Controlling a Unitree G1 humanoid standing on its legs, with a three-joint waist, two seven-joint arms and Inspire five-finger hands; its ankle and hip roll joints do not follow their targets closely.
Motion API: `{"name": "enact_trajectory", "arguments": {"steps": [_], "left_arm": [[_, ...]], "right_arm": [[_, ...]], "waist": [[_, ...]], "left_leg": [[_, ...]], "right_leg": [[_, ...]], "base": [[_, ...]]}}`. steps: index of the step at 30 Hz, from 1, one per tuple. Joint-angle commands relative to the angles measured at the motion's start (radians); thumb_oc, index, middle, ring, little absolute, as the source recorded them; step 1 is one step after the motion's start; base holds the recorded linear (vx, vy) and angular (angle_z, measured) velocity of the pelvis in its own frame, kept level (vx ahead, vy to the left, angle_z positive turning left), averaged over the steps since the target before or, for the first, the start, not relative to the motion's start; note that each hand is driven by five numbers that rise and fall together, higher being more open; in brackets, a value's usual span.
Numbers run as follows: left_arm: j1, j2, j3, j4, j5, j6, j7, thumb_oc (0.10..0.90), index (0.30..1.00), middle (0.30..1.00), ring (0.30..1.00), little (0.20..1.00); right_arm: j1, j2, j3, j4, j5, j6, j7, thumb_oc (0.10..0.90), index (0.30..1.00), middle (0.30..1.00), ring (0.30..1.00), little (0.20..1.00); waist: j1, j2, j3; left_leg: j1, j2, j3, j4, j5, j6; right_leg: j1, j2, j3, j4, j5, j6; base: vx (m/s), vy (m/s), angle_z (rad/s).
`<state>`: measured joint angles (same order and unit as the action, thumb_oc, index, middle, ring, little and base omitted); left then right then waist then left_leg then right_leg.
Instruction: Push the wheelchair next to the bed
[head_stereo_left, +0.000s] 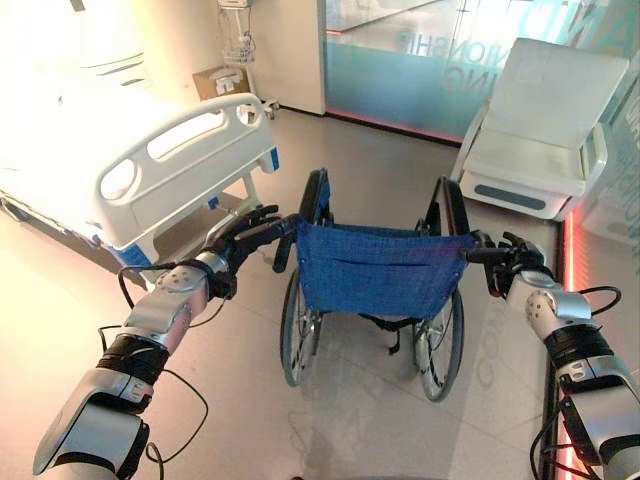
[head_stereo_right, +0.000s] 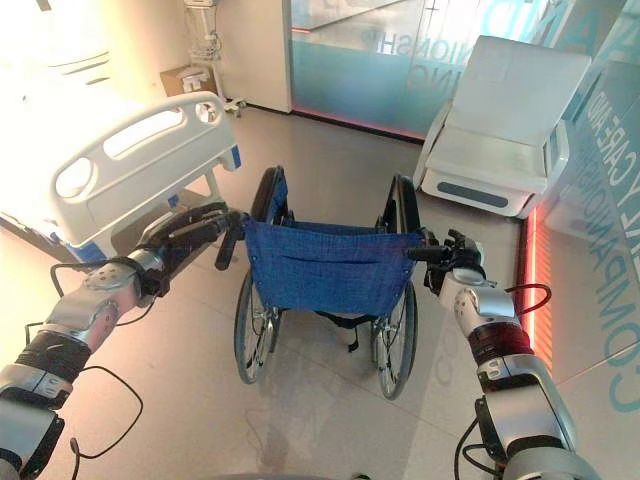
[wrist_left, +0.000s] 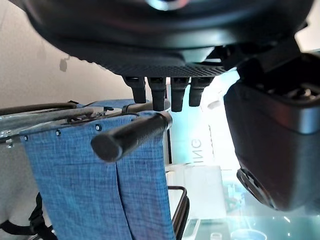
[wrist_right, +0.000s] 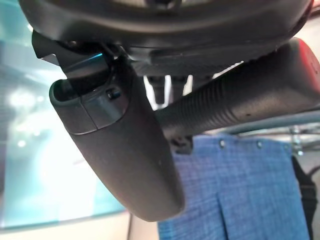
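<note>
A wheelchair (head_stereo_left: 375, 268) with a blue cloth back stands in the middle of the floor, its back toward me. The white hospital bed (head_stereo_left: 150, 150) lies to its left, footboard nearest. My left hand (head_stereo_left: 245, 238) reaches to the left push handle (wrist_left: 130, 136). Its fingers (wrist_left: 165, 92) are straight and lie beside the black grip without closing round it. My right hand (head_stereo_left: 515, 262) is at the right push handle (wrist_right: 235, 102). There the grip lies against the palm and the hand is still open.
A white reclining chair (head_stereo_left: 545, 130) stands at the back right, before a frosted glass wall (head_stereo_left: 400, 60). A cardboard box (head_stereo_left: 215, 80) sits by the far wall past the bed. A red light strip (head_stereo_left: 570, 240) runs along the floor on the right.
</note>
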<state>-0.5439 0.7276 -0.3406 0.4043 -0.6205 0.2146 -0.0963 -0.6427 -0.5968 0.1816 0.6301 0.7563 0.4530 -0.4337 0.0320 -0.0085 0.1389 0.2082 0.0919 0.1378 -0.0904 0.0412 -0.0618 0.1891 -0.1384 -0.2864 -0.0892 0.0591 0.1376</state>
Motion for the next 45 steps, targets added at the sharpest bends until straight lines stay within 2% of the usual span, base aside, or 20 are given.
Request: {"name": "enact_trajectory", "arguments": {"steps": [1, 3, 8, 9, 12, 13, 17, 24, 29, 31, 36, 38, 42, 45], "left_arm": [[-0.246, 0.012, -0.018, 0.029, 0.012, -0.056, -0.024, 0.800, 0.900, 0.900, 0.900, 0.900], [-0.264, 0.018, -0.037, 0.042, -0.008, -0.035, -0.038, 0.800, 0.900, 0.900, 0.900, 0.900], [-0.287, 0.009, -0.057, 0.061, -0.050, 0.007, -0.056, 0.800, 0.900, 0.900, 0.900, 0.900], [-0.297, 0.003, -0.068, 0.078, -0.026, 0.042, -0.057, 0.800, 0.900, 0.900, 0.900, 0.900], [-0.316, 0.002, -0.093, 0.113, 0.036, 0.060, -0.034, 0.800, 0.900, 0.900, 0.900, 0.900], [-0.338, 0.004, -0.117, 0.154, 0.099, 0.089, -0.003, 0.800, 0.900, 0.900, 0.900, 0.900], [-0.368, 0.010, -0.145, 0.212, 0.165, 0.103, 0.025, 0.800, 0.900, 0.900, 0.900, 0.900], [-0.399, -0.016, -0.200, 0.273, 0.176, 0.176, 0.021, 0.800, 0.900, 0.900, 0.900, 0.900], [-0.421, -0.067, -0.240, 0.320, 0.228, 0.208, -0.006, 0.800, 0.900, 0.900, 0.900, 0.900], [-0.426, -0.080, -0.243, 0.331, 0.254, 0.200, -0.012, 0.800, 0.900, 0.900, 0.900, 0.900], [-0.433, -0.116, -0.261, 0.343, 0.218, 0.207, -0.007, 0.800, 0.900, 0.900, 0.900, 0.900], [-0.430, -0.135, -0.261, 0.347, 0.217, 0.183, 0.006, 0.800, 0.900, 0.900, 0.900, 0.900], [-0.432, -0.168, -0.253, 0.356, 0.221, 0.134, 0.101, 0.800, 0.900, 0.900, 0.900, 0.900], [-0.436, -0.183, -0.247, 0.362, 0.258, 0.123, 0.169, 0.800, 0.900, 0.900, 0.900, 0.900]], "right_arm": [[-0.122, 0.025, 0.110, 0.054, 0.084, 0.014, 0.070, 0.734, 0.801, 0.801, 0.801, 0.801], [-0.142, 0.011, 0.120, 0.090, 0.066, 0.026, 0.096, 0.755, 0.832, 0.832, 0.832, 0.832], [-0.169, 0.004, 0.133, 0.121, 0.061, 0.032, 0.114, 0.769, 0.853, 0.853, 0.853, 0.853], [-0.178, 0.007, 0.136, 0.128, 0.059, 0.030, 0.115, 0.800, 0.900, 0.900, 0.900, 0.900], [-0.192, 0.010, 0.142, 0.136, 0.054, 0.029, 0.118, 0.800, 0.900, 0.900, 0.900, 0.900], [-0.208, 0.012, 0.152, 0.143, 0.057, 0.031, 0.120, 0.800, 0.900, 0.900, 0.900, 0.900], [-0.227, 0.014, 0.163, 0.145, 0.057, 0.039, 0.111, 0.800, 0.900, 0.900, 0.900, 0.900], [-0.234, 0.035, 0.175, 0.148, 0.045, 0.041, 0.105, 0.800, 0.900, 0.900, 0.900, 0.900], [-0.244, 0.066, 0.187, 0.159, 0.021, 0.041, 0.107, 0.800, 0.900, 0.900, 0.900, 0.900], [-0.246, 0.072, 0.189, 0.163, 0.007, 0.041, 0.115, 0.800, 0.900, 0.900, 0.900, 0.900], [-0.255, 0.091, 0.205, 0.156, 0.000, 0.047, 0.119, 0.800, 0.900, 0.900, 0.900, 0.900], [-0.257, 0.101, 0.211, 0.150, -0.008, 0.052, 0.124, 0.800, 0.900, 0.900, 0.900, 0.900], [-0.265, 0.117, 0.224, 0.149, -0.029, 0.066, 0.139, 0.800, 0.900, 0.900, 0.900, 0.900], [-0.268, 0.124, 0.228, 0.152, -0.051, 0.068, 0.151, 0.800, 0.900, 0.900, 0.900, 0.900]], "waist": [[0.044, 0.004, -0.059], [0.045, 0.004, -0.060], [0.044, 0.005, -0.062], [0.043, 0.007, -0.063], [0.041, 0.009, -0.063], [0.039, 0.010, -0.063], [0.038, 0.011, -0.058], [0.028, 0.013, -0.054], [0.019, 0.014, -0.046], [0.017, 0.015, -0.043], [0.010, 0.013, -0.041], [0.006, 0.012, -0.039], [0.001, 0.008, -0.037], [-0.002, 0.006, -0.033]], "left_leg": [[-0.021, -0.112, 0.043, 0.003, -0.066, 0.031], [-0.018, -0.113, 0.043, 0.003, -0.065, 0.032], [-0.016, -0.113, 0.045, 0.003, -0.065, 0.031], [-0.015, -0.113, 0.045, 0.003, -0.065, 0.032], [-0.014, -0.115, 0.045, 0.003, -0.064, 0.033], [-0.014, -0.117, 0.044, 0.003, -0.063, 0.035], [-0.013, -0.120, 0.039, 0.003, -0.060, 0.037], [-0.015, -0.122, 0.037, 0.003, -0.059, 0.039], [-0.016, -0.123, 0.039, 0.003, -0.059, 0.040], [-0.015, -0.123, 0.037, 0.003, -0.058, 0.040], [-0.016, -0.124, 0.040, 0.003, -0.058, 0.040], [-0.017, -0.124, 0.038, 0.003, -0.057, 0.040], [-0.021, -0.126, 0.032, 0.003, -0.057, 0.041], [-0.021, -0.125, 0.033, 0.003, -0.056, 0.041]], "right_leg": [[0.017, 0.027, -0.027, 0.002, -0.040, -0.022], [0.019, 0.028, -0.028, 0.003, -0.040, -0.023], [0.021, 0.028, -0.027, 0.003, -0.040, -0.022], [0.022, 0.029, -0.026, 0.003, -0.040, -0.022], [0.023, 0.030, -0.025, 0.004, -0.040, -0.022], [0.023, 0.030, -0.023, 0.005, -0.041, -0.022], [0.023, 0.030, -0.021, 0.008, -0.042, -0.023], [0.019, 0.033, -0.009, 0.010, -0.041, -0.023], [0.016, 0.036, -0.001, 0.011, -0.039, -0.023], [0.016, 0.037, 0.000, 0.011, -0.038, -0.024], [0.014, 0.039, 0.010, 0.011, -0.037, -0.024], [0.011, 0.041, 0.015, 0.011, -0.035, -0.025], [0.007, 0.044, 0.030, 0.009, -0.032, -0.026], [0.005, 0.045, 0.036, 0.010, -0.032, -0.026]], "base": [[0.00, 0.000, 0.00], [0.02, 0.003, 0.00], [0.00, 0.000, 0.00], [0.00, 0.000, 0.00], [0.02, -0.002, 0.04], [0.00, 0.000, 0.00], [0.00, 0.000, 0.00], [0.00, 0.000, 0.00], [0.00, 0.000, 0.00], [0.00, 0.000, 0.00], [0.00, 0.000, 0.00], [0.00, 0.000, 0.00], [0.03, 0.003, -0.05], [0.03, -0.001, -0.02]]}}
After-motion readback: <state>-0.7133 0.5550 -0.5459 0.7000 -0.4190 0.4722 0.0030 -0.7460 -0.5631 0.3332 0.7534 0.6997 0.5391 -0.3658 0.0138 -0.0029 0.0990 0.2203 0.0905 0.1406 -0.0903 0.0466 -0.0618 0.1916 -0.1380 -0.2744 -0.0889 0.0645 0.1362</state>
